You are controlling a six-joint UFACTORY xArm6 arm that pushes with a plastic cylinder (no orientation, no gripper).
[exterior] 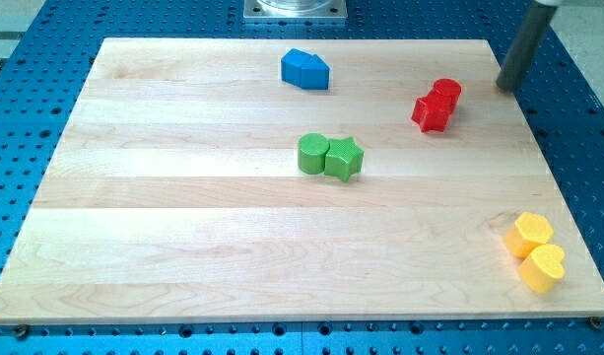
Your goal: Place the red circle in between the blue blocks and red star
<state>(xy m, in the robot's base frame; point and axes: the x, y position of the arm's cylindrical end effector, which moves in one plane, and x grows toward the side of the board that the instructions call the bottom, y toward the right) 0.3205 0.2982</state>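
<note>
One camera looks down at a slant from the near edge — the whole wooden board (183, 217) shows.

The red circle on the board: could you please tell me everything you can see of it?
The red circle is a short, solid red cylinder, plastic by the look of it, lying flat with its round face up. It sits on the wooden board toward the view's upper right. Its lower-left side is pressed against the red star, so the two read as one red cluster. Nothing else touches it. My tip stands off to the view's right of it, with bare board between them.
</note>
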